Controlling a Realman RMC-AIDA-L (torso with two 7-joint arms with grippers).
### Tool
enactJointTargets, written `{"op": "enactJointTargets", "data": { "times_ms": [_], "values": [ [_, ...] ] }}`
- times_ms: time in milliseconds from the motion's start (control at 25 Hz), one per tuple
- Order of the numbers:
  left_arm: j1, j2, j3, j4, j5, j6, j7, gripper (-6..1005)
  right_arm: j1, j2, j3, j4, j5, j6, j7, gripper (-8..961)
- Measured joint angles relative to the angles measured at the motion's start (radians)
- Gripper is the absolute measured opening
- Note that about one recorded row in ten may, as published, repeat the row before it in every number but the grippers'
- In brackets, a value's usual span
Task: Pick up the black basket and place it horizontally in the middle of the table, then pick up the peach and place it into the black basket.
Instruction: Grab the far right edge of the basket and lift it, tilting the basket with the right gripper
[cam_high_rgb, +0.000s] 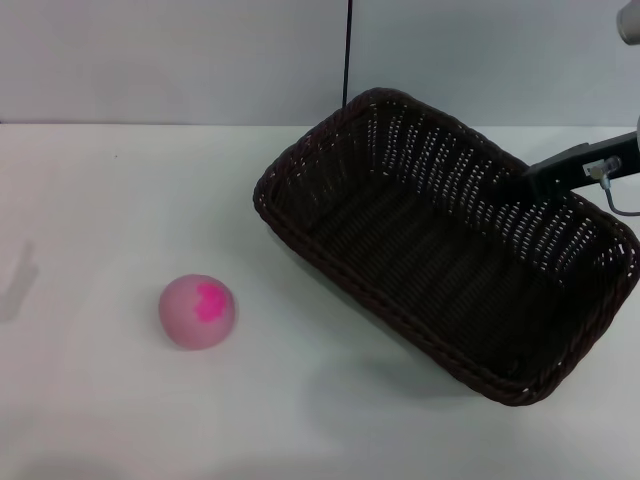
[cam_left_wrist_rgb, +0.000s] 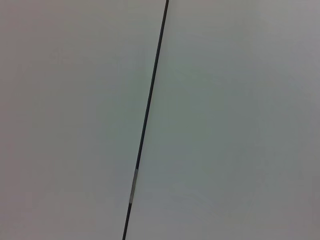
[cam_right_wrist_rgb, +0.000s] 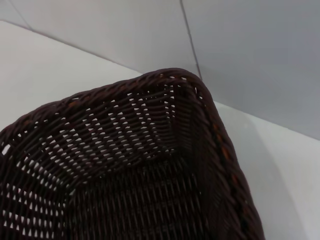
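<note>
The black basket (cam_high_rgb: 440, 260) is on the right half of the white table (cam_high_rgb: 100, 200), turned at a slant, with a shadow under its near corner. My right gripper (cam_high_rgb: 532, 183) comes in from the right edge and is closing on the basket's far right rim. The right wrist view looks down into a corner of the basket (cam_right_wrist_rgb: 150, 165). The peach (cam_high_rgb: 198, 311), pale pink with a magenta blotch, lies alone on the table left of the basket, about a hand's width away. My left gripper is out of view.
A grey wall (cam_high_rgb: 180, 60) with a thin dark vertical seam (cam_high_rgb: 347, 50) runs behind the table's far edge. The left wrist view shows only this wall and the seam (cam_left_wrist_rgb: 147, 115). White tabletop lies around the peach.
</note>
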Motion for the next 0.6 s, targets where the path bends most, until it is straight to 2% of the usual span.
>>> {"op": "enactJointTargets", "data": {
  "times_ms": [240,600],
  "values": [
    [-0.004,0.000,0.000,0.000,0.000,-0.006,0.000,786,-0.017,0.006,-0.005,-0.086,-0.002,-0.035,-0.022,261],
    [0.009,-0.001,-0.005,0.000,-0.004,0.000,0.000,780,-0.012,-0.002,-0.089,-0.235,-0.005,-0.170,-0.078,201]
  ]
}}
